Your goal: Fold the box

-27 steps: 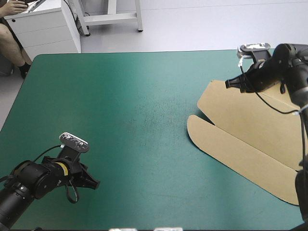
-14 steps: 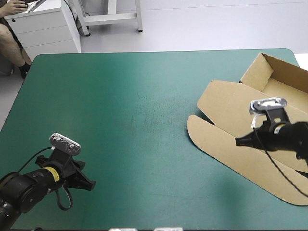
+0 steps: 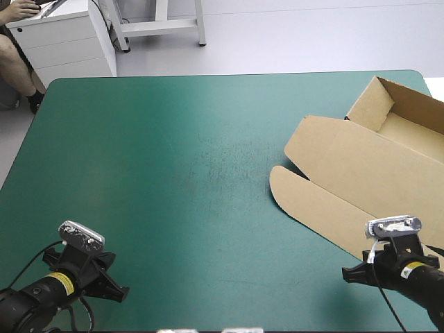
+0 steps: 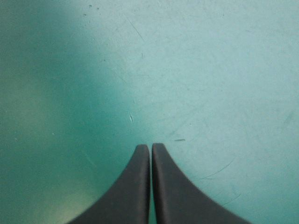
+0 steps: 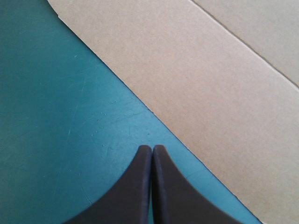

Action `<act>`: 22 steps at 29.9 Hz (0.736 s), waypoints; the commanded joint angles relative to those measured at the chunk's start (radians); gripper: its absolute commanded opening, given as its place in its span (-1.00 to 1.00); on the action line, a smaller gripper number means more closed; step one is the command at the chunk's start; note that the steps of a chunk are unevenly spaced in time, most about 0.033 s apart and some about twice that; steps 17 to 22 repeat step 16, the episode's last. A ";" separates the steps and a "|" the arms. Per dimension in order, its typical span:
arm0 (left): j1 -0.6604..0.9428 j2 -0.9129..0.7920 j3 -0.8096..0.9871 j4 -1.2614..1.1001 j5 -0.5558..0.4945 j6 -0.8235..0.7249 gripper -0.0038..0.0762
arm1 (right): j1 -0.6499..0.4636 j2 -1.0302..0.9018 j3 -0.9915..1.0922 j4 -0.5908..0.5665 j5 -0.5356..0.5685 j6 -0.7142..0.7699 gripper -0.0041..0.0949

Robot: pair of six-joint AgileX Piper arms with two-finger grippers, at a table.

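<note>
My left gripper (image 4: 151,146), fingers together, hovers over the teal-green cover (image 4: 210,70). My right gripper (image 5: 152,147), likewise pinched empty, sits just beside the brown box (image 5: 210,93).

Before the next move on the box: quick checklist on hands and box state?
1. Empty left hand: ok, shut over bare teal-green cover.
2. Empty right hand: ok, shut, over the cover just off the box edge, not touching it.
3. Raised tray walls: ok, standing at the table's far right.
4. Flat lid panel: ok, lying on the cover.
5. Whole box on the table: cannot tell, it runs past the high view's right edge.
</note>
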 commanded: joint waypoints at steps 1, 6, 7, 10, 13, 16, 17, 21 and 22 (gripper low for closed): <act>-0.007 -0.023 0.015 -0.006 -0.079 0.001 -0.92 | -0.001 -0.078 0.025 0.014 -0.085 -0.010 -0.96; -0.007 -0.028 0.029 -0.010 -0.114 0.001 -0.92 | -0.001 -0.147 0.030 0.012 -0.098 -0.013 -0.96; -0.007 -0.028 0.029 -0.010 -0.114 0.001 -0.92 | -0.001 -0.154 0.030 0.014 -0.098 -0.013 -0.96; -0.007 -0.028 0.029 -0.010 -0.114 0.001 -0.92 | -0.001 -0.155 0.030 0.016 -0.096 -0.013 -0.96; -0.007 -0.026 0.029 -0.010 -0.112 0.001 -0.92 | -0.001 -0.155 0.030 0.035 -0.096 -0.013 -0.96; -0.007 -0.026 0.029 -0.010 -0.112 0.001 -0.92 | -0.001 -0.155 0.030 0.033 -0.096 -0.013 -0.96; -0.007 -0.026 0.029 -0.010 -0.112 0.001 -0.92 | -0.001 -0.155 0.030 0.033 -0.096 -0.013 -0.96; -0.007 -0.026 0.029 -0.010 -0.112 0.001 -0.92 | -0.001 -0.155 0.030 0.033 -0.096 -0.013 -0.96; -0.007 -0.026 0.029 -0.010 -0.112 0.001 -0.92 | -0.001 -0.155 0.030 0.033 -0.096 -0.013 -0.96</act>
